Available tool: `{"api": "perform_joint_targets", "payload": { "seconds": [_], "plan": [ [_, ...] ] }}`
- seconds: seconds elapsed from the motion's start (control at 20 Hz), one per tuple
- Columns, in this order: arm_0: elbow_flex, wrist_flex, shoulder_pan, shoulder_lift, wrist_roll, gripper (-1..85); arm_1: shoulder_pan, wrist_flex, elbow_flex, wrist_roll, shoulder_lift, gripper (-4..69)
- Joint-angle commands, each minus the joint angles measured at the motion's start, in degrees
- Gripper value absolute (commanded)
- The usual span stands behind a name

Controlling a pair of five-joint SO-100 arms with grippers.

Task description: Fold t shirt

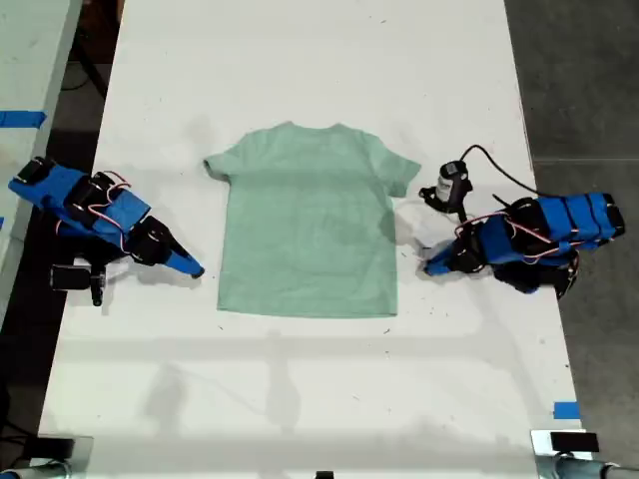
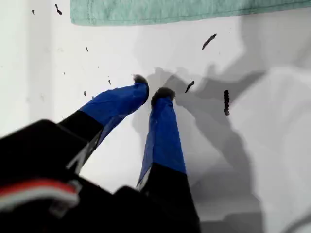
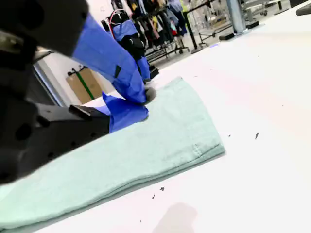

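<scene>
The pale mint-green t shirt [image 1: 310,220] lies flat and spread on the white table [image 1: 300,399], neckline toward the top of the exterior view. My first gripper [image 1: 431,267] rests on the table just off the shirt's side at the exterior view's right. Its blue fingertips [image 2: 163,93] are almost touching and hold nothing, and the shirt's edge [image 2: 160,9] lies just beyond them. My second gripper [image 1: 195,267] sits at the exterior view's left, near the shirt's lower corner [image 3: 214,145]. It [image 3: 143,104] is shut and empty, low over the table beside the fabric.
A black camera with a cable [image 1: 454,185] juts from the first arm toward the shirt's sleeve. Blue tape [image 1: 566,409] marks the table edge at the exterior view's lower right. Another table [image 1: 25,100] stands at the exterior view's left, and dark floor [image 1: 584,80] flanks the table's right side.
</scene>
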Motion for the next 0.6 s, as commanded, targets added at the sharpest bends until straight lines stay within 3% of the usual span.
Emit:
{"api": "perform_joint_targets", "payload": {
  "seconds": [0.0, 0.2, 0.55],
  "plan": [
    [2.2, 0.0, 0.4, 0.0, 0.3, -0.2, 0.7, -1.7, 2.5, -1.0, 0.2, 4.7],
    [2.2, 0.0, 0.4, 0.0, 0.3, -0.2, 1.5, -1.7, 2.5, -0.5, 0.2, 4.6],
    [2.2, 0.0, 0.4, 0.0, 0.3, -0.2, 5.4, -1.7, 2.5, 8.9, 0.2, 4.7]
  ]
}}
